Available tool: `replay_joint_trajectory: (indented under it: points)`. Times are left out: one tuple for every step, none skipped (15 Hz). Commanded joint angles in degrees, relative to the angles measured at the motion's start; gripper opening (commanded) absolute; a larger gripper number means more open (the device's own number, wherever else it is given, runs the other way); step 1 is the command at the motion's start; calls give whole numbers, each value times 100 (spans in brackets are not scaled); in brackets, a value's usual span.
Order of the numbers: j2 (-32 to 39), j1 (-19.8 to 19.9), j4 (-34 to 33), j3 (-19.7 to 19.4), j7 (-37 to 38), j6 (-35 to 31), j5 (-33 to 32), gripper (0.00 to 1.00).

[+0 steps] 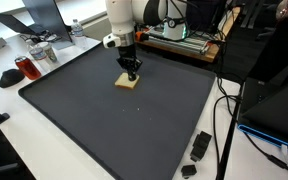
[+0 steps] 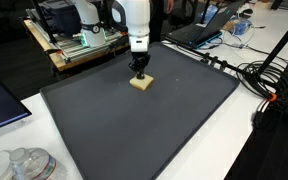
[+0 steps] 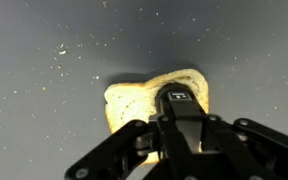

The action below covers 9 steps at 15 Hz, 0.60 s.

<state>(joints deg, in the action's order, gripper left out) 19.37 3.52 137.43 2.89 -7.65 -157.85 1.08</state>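
With black pincer [image 3: 176, 100] nearly closed tip-down against pale yellow bread-shaped slab [image 3: 129, 100], hold uncertain: might dent it or skid it across dark grey mat [image 3: 44, 80].

My arm [image 1: 121, 18] stands nearly upright, its white links stacked over the wrist [image 2: 138, 42], so my end effector [image 1: 131, 72] points straight down. Its black fingers [image 3: 182, 118] are nearly closed with a small gap between them, tips lowest, linkage bars splayed to either side behind them.
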Motion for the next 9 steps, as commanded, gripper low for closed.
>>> replay_joint_trajectory:
  points:
    - [558, -34, 148, -117, 51, -524, -53, 5]
    - [549, -142, 204, -219, 193, -585, -205, 5]
    - [553, -236, 244, -294, 331, -621, -310, 5]
    - [563, -366, 275, -385, 492, -623, -440, 5]
    - [575, -471, 280, -458, 613, -616, -554, 5]
    - [602, -618, 257, -559, 789, -555, -724, 5]
    - [640, -700, 205, -590, 878, -476, -819, 5]
    - [675, -825, 146, -687, 1035, -383, -989, 5]
    - [720, -835, 41, -645, 1048, -128, -973, 5]
